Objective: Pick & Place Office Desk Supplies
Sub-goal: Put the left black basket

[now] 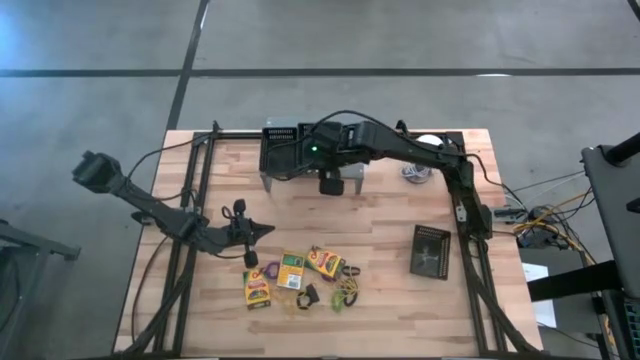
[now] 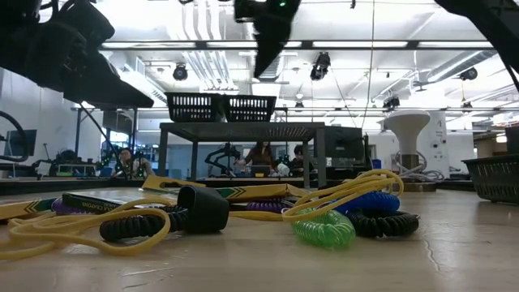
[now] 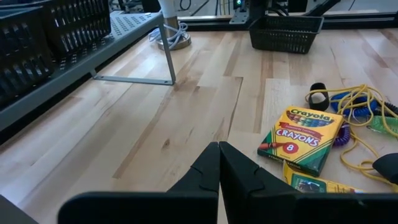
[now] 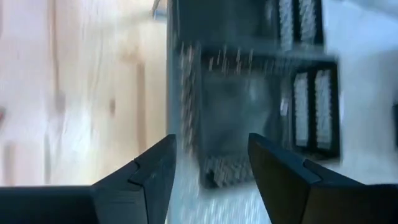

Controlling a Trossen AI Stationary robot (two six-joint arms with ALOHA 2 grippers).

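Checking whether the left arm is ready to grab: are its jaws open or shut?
Shut: the left gripper shows its jaws pressed together, holding nothing.

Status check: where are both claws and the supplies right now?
Left claw shut, empty, low beside the crayon boxes. Right claw open, empty, over the shelf. Supplies still piled at the table's front edge. Nothing blocking.

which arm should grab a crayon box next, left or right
Left, probably. Its end effector hangs just beside the crayon boxes, fingers shut. The right end effector, open, is over by the shelf, farther from the pile.
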